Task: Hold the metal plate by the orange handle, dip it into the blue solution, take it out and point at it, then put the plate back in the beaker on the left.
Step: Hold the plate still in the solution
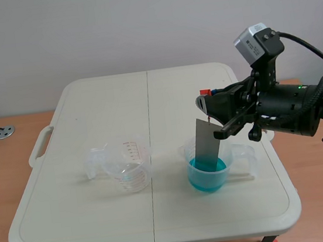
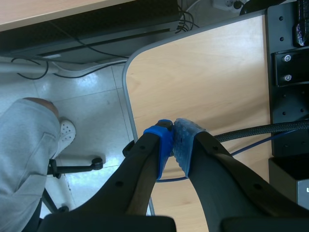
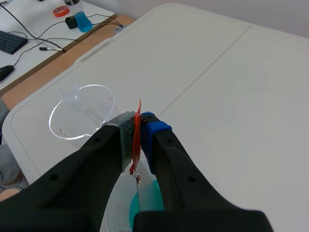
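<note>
A grey metal plate (image 1: 205,144) hangs upright with its lower end in the blue solution (image 1: 206,171) of a clear beaker (image 1: 235,158) right of the table's middle. My right gripper (image 1: 207,102) is shut on the plate's orange handle (image 3: 137,137) above that beaker; in the right wrist view the handle is pinched between the pads (image 3: 153,133) and the blue liquid (image 3: 140,208) shows below. An empty clear beaker (image 1: 128,163) stands left of it, also seen ahead of the right gripper as the empty beaker (image 3: 82,110). My left gripper (image 2: 173,143) is shut on nothing, off the table over a wooden surface.
The white folding table (image 1: 89,106) has a centre seam and free room at the back. Beyond the left gripper lie a wooden desk edge (image 2: 193,72), cables (image 2: 251,133) and a person's grey trouser leg (image 2: 24,145) on the floor side.
</note>
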Robot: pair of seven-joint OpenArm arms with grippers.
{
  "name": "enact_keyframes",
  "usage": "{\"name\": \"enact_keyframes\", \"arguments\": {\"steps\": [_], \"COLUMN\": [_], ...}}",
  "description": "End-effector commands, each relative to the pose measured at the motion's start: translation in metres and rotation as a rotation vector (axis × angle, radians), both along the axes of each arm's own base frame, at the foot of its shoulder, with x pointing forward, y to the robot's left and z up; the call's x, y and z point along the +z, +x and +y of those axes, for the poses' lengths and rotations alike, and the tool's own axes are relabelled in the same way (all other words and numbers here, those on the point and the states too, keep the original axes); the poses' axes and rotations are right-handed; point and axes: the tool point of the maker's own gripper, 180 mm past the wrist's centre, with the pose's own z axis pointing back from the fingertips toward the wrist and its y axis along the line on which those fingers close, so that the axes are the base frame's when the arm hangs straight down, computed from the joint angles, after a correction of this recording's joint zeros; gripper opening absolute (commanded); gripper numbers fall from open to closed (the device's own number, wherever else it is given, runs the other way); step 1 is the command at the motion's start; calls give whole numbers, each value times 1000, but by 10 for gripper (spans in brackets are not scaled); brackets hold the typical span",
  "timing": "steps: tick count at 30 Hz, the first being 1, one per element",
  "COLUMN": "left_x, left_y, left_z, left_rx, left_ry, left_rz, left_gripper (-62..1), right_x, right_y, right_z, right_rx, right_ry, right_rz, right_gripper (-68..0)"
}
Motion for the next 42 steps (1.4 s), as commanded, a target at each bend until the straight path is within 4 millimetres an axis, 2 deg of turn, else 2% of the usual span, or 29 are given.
{"name": "enact_keyframes", "arguments": {"steps": [1,23,42], "left_x": [3,3,-2], "left_y": [3,4,7], "left_z": [-1,-1,1], "left_rx": [-8,-8,-8], "left_ry": [-4,-4,7], "left_rz": [-12,-15,22], "left_gripper": [-562,-562,-562], "right_x": [11,14,70], "right_y": [2,3,-2], "right_z": [2,1,6], "right_rx": [17,12,43], "right_ry": [13,28,37], "right_rz": [-32,-39,-154], "right_gripper": [-665,-665,-665]}}
